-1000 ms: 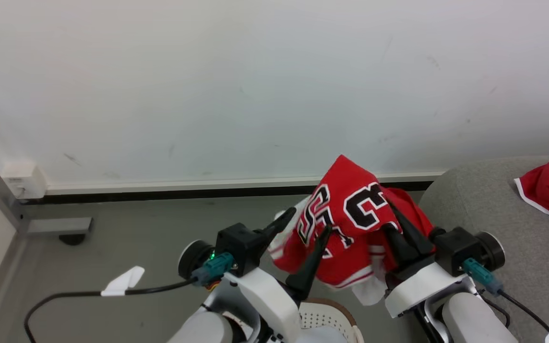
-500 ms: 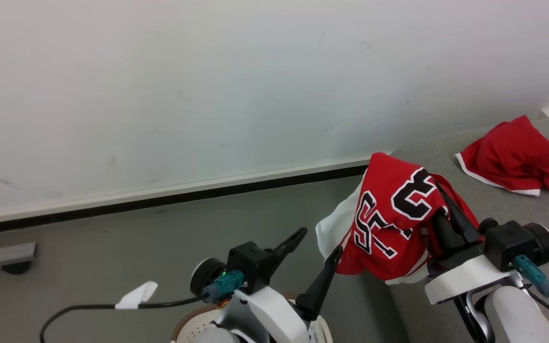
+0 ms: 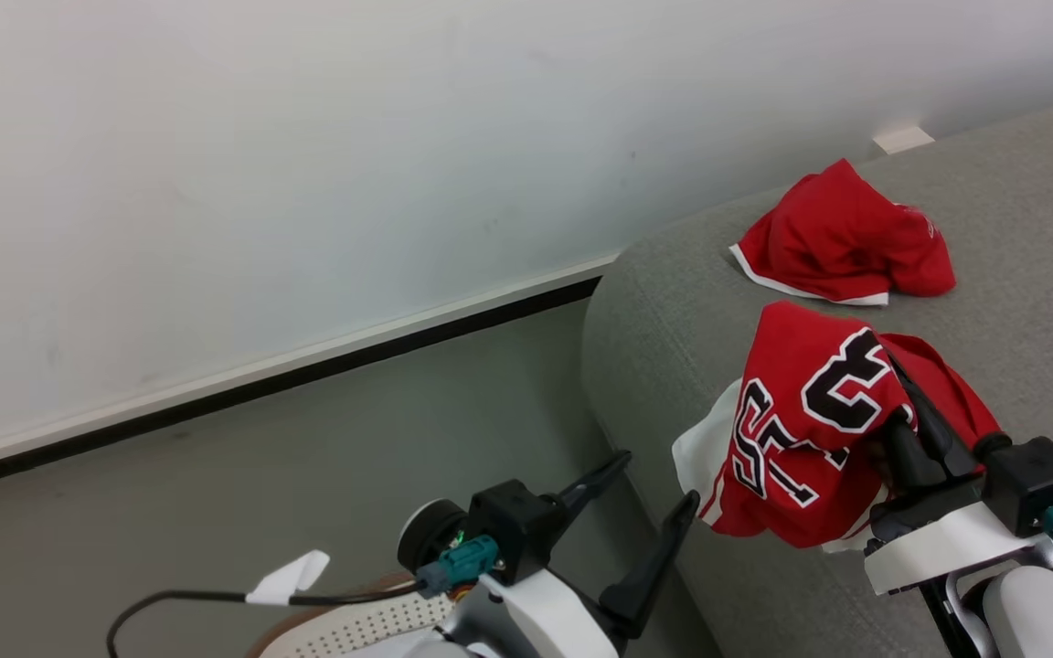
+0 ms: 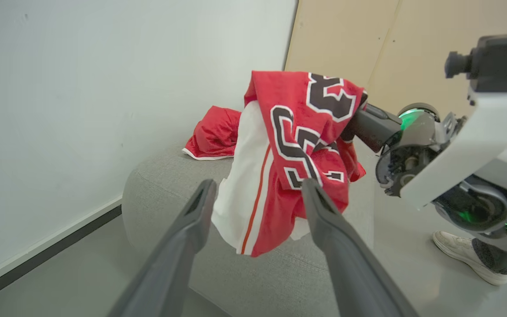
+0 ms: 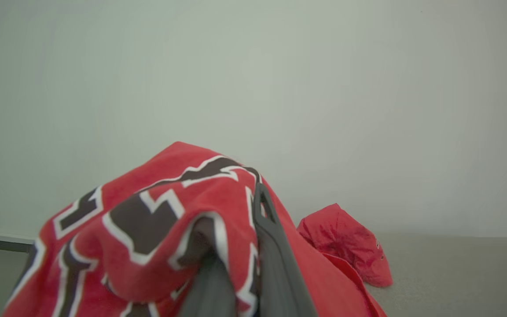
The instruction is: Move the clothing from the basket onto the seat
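Jersey (image 3: 810, 429) soft, limp, light: hangs above seat (image 3: 654, 311) edge, bunched fold pinched in closed R fingers (image 3: 906, 452); L fingers (image 3: 664, 548) spread, empty. Judged: drapes, may snag; grip thick fold, not loose hem.

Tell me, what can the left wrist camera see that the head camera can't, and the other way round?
Left wrist view: a person's white shoe on the floor and a tan wall panel. Head view: the basket at the bottom edge and a black cable. Both: the lettered jersey held up over the grey seat, and the plain red garment lying on it.
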Robot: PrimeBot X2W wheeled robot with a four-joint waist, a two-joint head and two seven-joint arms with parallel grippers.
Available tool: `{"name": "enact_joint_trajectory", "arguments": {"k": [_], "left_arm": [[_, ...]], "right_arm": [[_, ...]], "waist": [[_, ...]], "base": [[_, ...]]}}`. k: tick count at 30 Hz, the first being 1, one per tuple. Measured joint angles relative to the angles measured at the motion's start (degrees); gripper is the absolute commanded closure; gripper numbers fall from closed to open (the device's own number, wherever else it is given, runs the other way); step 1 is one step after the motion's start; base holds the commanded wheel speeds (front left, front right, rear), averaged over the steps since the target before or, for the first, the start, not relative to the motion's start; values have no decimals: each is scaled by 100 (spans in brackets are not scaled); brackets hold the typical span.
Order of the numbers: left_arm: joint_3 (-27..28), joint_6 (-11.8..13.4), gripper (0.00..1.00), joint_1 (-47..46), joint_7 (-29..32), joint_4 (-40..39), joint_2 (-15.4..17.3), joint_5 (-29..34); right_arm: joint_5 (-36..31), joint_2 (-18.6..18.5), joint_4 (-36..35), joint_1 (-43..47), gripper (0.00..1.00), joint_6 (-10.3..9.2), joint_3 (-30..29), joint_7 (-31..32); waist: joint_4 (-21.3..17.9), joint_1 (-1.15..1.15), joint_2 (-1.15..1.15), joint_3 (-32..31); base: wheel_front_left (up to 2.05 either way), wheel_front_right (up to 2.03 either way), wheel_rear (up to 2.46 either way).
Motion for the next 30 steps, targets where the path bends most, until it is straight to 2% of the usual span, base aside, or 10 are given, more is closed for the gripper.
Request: {"name": "enact_joint_trajectory", "arguments": {"k": [8,12,20,26,30], "left_arm": [[-122,-96,0,-154,67,-107,14,24],[-93,-235,0,-583,179,-218,109,176],[13,-567,0,-1602,356,-552,380,365],[62,-687,0,-2147,291,-826,438,461],[102,-704,0,-2220,214,-873,521,466]], "right_arm": [[114,-2,-174,52,100,0,-177,132],[132,-88,-283,-361,100,0,-559,177],[-82,-403,-151,-2108,100,0,-1660,420],[-559,-858,426,-3488,100,0,-2749,769],[-1017,-1079,1016,-4006,100,0,-3587,853]], "waist": [[-212,0,0,333],[-156,0,0,730],[197,1,0,1995],[539,2,0,2969],[799,3,0,3473]], "base": [[0,0,0],[0,0,0],[0,0,0],[0,0,0],[0,0,0]]}}
